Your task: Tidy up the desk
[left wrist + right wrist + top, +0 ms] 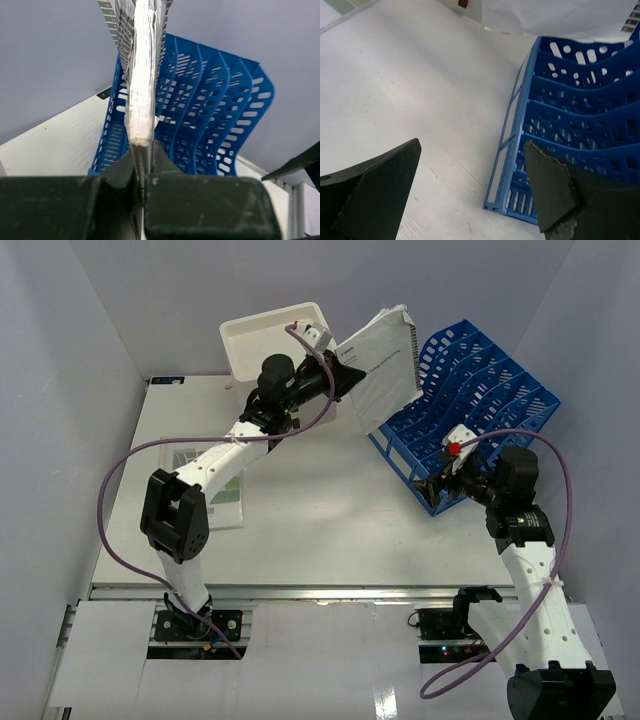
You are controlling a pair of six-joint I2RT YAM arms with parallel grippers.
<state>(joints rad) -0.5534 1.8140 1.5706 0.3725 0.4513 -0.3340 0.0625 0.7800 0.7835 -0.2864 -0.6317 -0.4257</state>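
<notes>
My left gripper (338, 378) is shut on the left edge of a white spiral-bound booklet (382, 362) and holds it upright in the air, just left of a blue slotted file rack (470, 400). In the left wrist view the booklet (141, 75) stands edge-on between the jaws of the left gripper (144, 152), with the rack (210, 105) behind it. My right gripper (440, 486) hangs open by the rack's near left corner. In the right wrist view the right gripper (470, 175) holds nothing. One of its fingers (552, 192) hangs over the rack (580, 115). The white desk (320, 510) lies below.
A white tray (272, 335) leans at the back behind the left wrist. A sheet with green squares (218, 480) lies flat on the desk's left side, partly under the left arm. Grey walls close in on three sides. A metal rail (330, 592) runs along the front edge.
</notes>
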